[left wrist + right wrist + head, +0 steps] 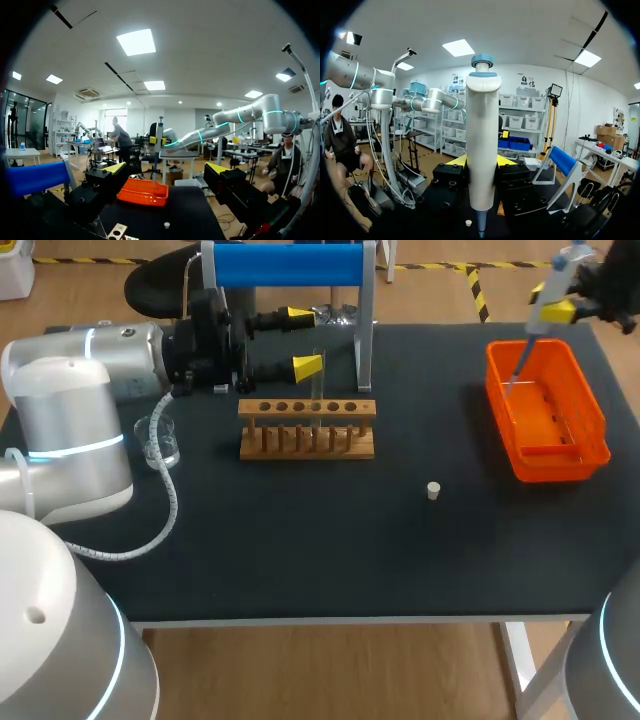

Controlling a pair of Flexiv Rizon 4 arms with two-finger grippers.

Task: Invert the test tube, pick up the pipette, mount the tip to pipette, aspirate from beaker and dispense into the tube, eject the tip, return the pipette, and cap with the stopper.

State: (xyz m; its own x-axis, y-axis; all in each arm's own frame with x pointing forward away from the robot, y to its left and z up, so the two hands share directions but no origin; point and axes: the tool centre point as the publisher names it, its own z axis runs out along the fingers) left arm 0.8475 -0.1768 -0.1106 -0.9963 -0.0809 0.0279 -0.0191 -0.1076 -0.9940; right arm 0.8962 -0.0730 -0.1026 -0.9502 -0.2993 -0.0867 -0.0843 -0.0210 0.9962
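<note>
My right gripper [552,302] is high at the table's far right, shut on the white pipette [548,295]. The pipette's thin lower end hangs over the orange bin [590,430]. In the right wrist view the pipette [482,145] stands upright between the yellow fingertips [455,161]. A clear test tube [317,390] stands in the wooden rack [307,440]. My left gripper [300,340] is open just behind the rack, holding nothing. The glass beaker [160,440] sits left of the rack. The small white stopper [433,490] lies on the mat, also seen as stopper [166,225] and stopper [468,223].
The pipette stand with a blue bar [290,265] rises behind the rack. A coiled white cable [165,510] trails from my left arm past the beaker. From the left wrist, the orange bin [144,192] lies ahead of the open gripper [166,167].
</note>
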